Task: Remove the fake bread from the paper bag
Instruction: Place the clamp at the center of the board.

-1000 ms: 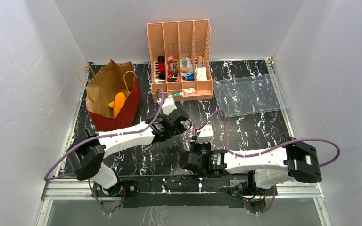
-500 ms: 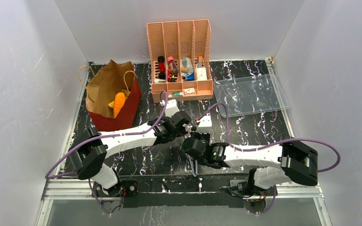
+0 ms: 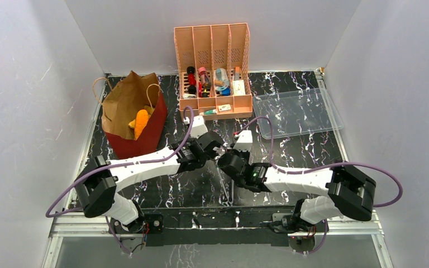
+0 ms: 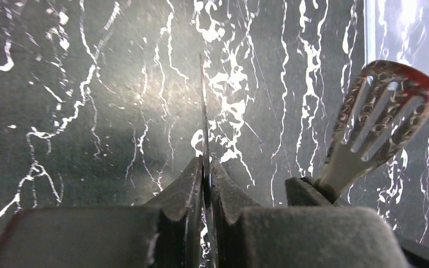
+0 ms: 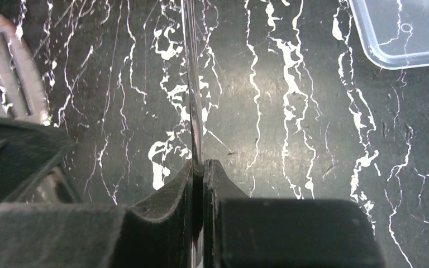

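1. Over the last second your right arm has shifted a little farther back near the middle of the table (image 3: 307, 153). Your right pincer (image 5: 198, 164) now sits just to the right of your left pincer (image 4: 205, 167).
2. Your left arm has moved only a little, and its pincer is over much the same patch of marble as before.
3. The paper bag (image 3: 124, 103), the pink organizer (image 3: 215, 67) and the clear tray (image 3: 296, 111) lie where they lay earlier.
4. Your left pincer has its jaws pressed together and grips a thin thing. Its thin edge runs up from between the fingers, over bare table. A slotted blade (image 4: 380, 117) stands just to its right.
5. Your right pincer is likewise squeezed closed on a thin thing, with the same thin edge rising between its fingers. A corner of the tray shows beyond it to the right.
6. The fake bread (image 3: 141, 123) is still inside the open bag, an orange piece showing at the mouth. It lies well apart from both pincers, off to the left of your left one and farther back.
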You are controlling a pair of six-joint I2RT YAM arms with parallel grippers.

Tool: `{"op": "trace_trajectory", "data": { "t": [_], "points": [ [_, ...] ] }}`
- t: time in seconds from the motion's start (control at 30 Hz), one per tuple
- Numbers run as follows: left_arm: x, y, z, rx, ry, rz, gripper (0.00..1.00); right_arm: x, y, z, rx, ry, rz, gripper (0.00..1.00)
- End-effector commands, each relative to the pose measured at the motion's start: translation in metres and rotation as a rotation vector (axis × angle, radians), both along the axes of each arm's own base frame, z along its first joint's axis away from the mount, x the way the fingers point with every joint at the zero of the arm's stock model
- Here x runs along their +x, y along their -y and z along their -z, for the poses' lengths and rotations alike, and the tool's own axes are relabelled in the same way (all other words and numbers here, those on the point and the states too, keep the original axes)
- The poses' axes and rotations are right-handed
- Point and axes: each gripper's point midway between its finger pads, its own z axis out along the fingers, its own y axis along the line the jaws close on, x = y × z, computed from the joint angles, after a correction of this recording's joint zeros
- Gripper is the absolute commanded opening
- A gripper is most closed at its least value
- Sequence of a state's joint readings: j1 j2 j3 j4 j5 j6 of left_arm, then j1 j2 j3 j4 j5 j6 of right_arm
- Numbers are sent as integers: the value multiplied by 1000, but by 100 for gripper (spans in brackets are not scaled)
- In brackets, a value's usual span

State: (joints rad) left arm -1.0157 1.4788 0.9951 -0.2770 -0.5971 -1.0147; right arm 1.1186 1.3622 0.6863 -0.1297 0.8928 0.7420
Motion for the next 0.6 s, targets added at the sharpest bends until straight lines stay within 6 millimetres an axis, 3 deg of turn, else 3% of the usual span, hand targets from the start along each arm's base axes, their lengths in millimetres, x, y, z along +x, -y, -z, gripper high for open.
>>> {"op": "trace_trajectory", "data": {
  "t": [0.0,0.2,0.33,0.47,0.57],
  "points": [
    [5,-45,-27,92,87,-100,0,23,28,-27,25,47,88,0],
    [-1,-89,-24,133,94,-191,0,39,73,-29,39,40,177,0],
    [-5,-107,-24,110,99,-225,0,44,89,-29,52,38,197,0],
    [-2,-102,-24,102,97,-214,0,48,87,-29,44,34,180,0],
    [8,-80,-24,75,100,-173,0,52,74,-28,38,16,135,0]
  ]
}}
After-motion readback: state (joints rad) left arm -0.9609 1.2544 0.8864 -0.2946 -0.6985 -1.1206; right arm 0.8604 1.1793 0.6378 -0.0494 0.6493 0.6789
